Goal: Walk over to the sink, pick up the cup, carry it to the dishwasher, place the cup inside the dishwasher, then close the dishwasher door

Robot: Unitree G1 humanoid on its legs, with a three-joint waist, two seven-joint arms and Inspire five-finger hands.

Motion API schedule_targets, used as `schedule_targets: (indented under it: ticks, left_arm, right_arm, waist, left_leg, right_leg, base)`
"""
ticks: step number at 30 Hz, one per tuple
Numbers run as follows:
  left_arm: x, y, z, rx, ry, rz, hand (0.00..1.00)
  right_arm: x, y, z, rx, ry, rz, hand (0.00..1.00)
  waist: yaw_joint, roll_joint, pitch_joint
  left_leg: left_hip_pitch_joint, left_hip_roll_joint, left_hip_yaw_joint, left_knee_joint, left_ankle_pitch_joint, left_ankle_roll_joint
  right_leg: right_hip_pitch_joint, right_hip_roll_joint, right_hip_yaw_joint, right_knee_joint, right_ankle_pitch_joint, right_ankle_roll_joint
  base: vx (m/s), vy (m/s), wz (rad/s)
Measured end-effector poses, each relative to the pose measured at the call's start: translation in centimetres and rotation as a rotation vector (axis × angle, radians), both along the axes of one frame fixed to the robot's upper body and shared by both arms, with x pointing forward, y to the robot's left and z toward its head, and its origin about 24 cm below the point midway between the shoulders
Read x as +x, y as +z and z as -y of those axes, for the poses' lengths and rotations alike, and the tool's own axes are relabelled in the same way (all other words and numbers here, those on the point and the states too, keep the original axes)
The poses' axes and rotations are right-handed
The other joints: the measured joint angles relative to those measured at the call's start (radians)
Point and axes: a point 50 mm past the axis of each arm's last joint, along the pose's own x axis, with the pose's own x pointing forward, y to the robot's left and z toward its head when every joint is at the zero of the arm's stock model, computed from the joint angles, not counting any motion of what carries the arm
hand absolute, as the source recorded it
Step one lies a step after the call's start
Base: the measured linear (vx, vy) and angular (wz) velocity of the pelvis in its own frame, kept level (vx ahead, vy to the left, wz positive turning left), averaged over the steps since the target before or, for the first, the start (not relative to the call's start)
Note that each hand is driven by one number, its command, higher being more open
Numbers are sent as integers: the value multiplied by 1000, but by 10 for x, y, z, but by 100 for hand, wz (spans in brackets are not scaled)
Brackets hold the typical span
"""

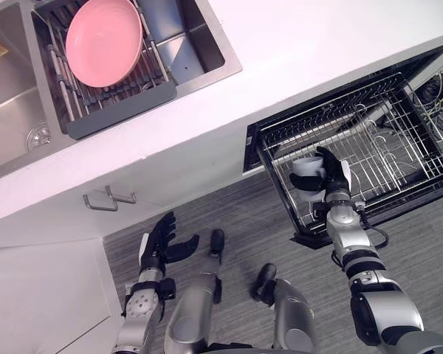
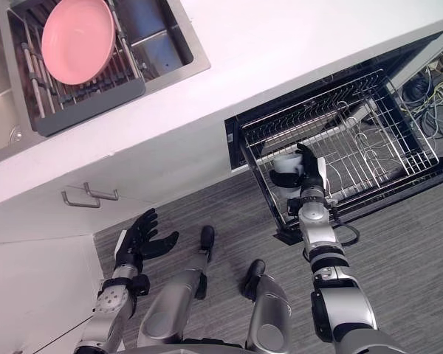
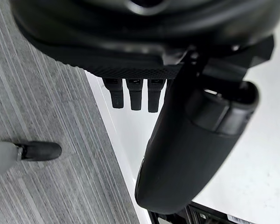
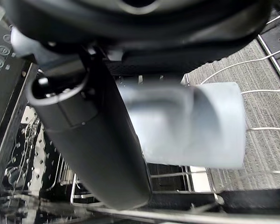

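The right hand (image 1: 334,179) sits at about 3 o'clock in the head view, reaching over the wire rack (image 1: 399,158) that stands pulled out of the dishwasher (image 1: 252,139) under the counter (image 1: 317,51). Its fingers and thumb are opening round the white cup (image 1: 306,171), which lies between them at the hand's 9 o'clock side. In the right wrist view the thumb (image 4: 93,149) runs along the cup's (image 4: 196,126) side, with the rack's wires (image 4: 266,128) and grey floor showing past it. The cup is over the rack's left side, about halfway along it. I cannot tell whether it touches the wires.

The left hand (image 1: 159,240) hangs at about 7 o'clock, over the floor (image 1: 244,214) and near the white cabinet front, holding nothing. Its fingers (image 3: 130,95) are straight and spread, the thumb (image 3: 191,140) standing apart from them.

At 10 to 11 o'clock is the sink (image 1: 11,110). A drying rack (image 1: 118,110) lies across it with a pink plate (image 1: 103,40) resting in it. A metal handle (image 1: 109,199) on the cabinet is at 8 o'clock, just above the left hand.
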Motion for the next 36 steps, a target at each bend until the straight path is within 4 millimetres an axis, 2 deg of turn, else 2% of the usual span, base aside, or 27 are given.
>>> schedule_targets:
  ticks: [4,6,10,14,18,20,23,27,31,34,35,36]
  left_arm:
    - [2,1,3,-9,-1,7,90]
    - [2,-1,5,-16,1,0,90]
    - [-1,-8,5,-18,6,-33,90]
    - [-7,-18,4,-18,12,-81,90]
    - [-19,-30,0,-10,28,-147,90]
    - [-30,-39,-6,-10,68,-196,90]
    - [-47,-53,-14,-1,108,-282,90]
    - [-61,-64,-15,-5,123,-350,90]
    - [-65,-70,-10,-18,124,-382,90]
    - [-67,-75,-4,-18,103,-409,90]
    - [-68,-76,-3,-18,98,-417,90]
    - [-69,-78,-1,-17,89,-427,90]
  right_arm:
    - [1,14,-4,18,-12,79,90]
    - [-6,24,-5,14,-3,149,90]
    - [-22,23,-13,35,9,206,90]
    - [-53,13,-29,103,23,244,90]
    - [-87,-1,-38,159,14,232,90]
    - [-108,2,-41,178,3,259,90]
    - [-127,12,-43,171,4,313,90]
    - [-144,34,-44,150,23,430,90]
    - [-148,40,-45,141,37,467,90]
    - [-147,42,-44,120,63,470,90]
    - [-144,45,-44,105,80,481,90]
    - [-140,51,-43,81,98,501,90]
  waist:
    - [-5,-3,3]
    - [-6,-3,3]
    - [-16,-7,5]
    - [-32,-14,1]
    - [-48,-46,-19]
    - [-67,-74,-50]
    - [-76,-99,-108]
    - [-78,-100,-168]
    - [-85,-98,-203]
    - [-86,-85,-213]
    - [-86,-77,-217]
    - [-97,-68,-222]
  left_leg:
    - [-1,4,4,7,0,0]
    - [12,4,3,10,-2,-3]
    - [55,8,0,8,-20,-3]
    - [99,13,2,-7,-29,-8]
    - [160,15,12,-5,-54,-11]
    - [186,16,18,9,-82,-10]
    - [223,15,37,37,-122,-5]
    - [258,4,42,78,-151,-6]
    - [259,-8,-1,92,-152,-6]
    - [226,-13,-35,99,-156,2]
    - [206,2,32,107,-178,11]
    - [193,47,185,126,-180,11]
  right_leg:
    - [4,7,4,-10,-1,-1]
    - [28,10,-1,-25,-1,-1]
    - [83,21,-6,-53,0,0]
    - [132,32,-6,-89,3,4]
    - [212,44,-3,-136,7,10]
    - [261,53,-1,-182,16,19]
    - [325,59,17,-239,28,29]
    - [401,55,18,-291,39,40]
    - [437,53,-28,-304,40,42]
    - [451,57,-100,-306,40,42]
    - [451,57,-137,-309,45,43]
    - [462,56,-184,-323,53,49]
  base:
    - [48,-63,-2]
    - [38,-52,5]
    - [17,-21,2]
    - [12,-7,-1]
    - [75,-36,-7]
    - [100,-43,-10]
    - [110,-33,-20]
    - [55,-13,-6]
    - [-9,-23,34]
    - [-98,-13,67]
    - [-98,0,90]
    - [-74,0,101]
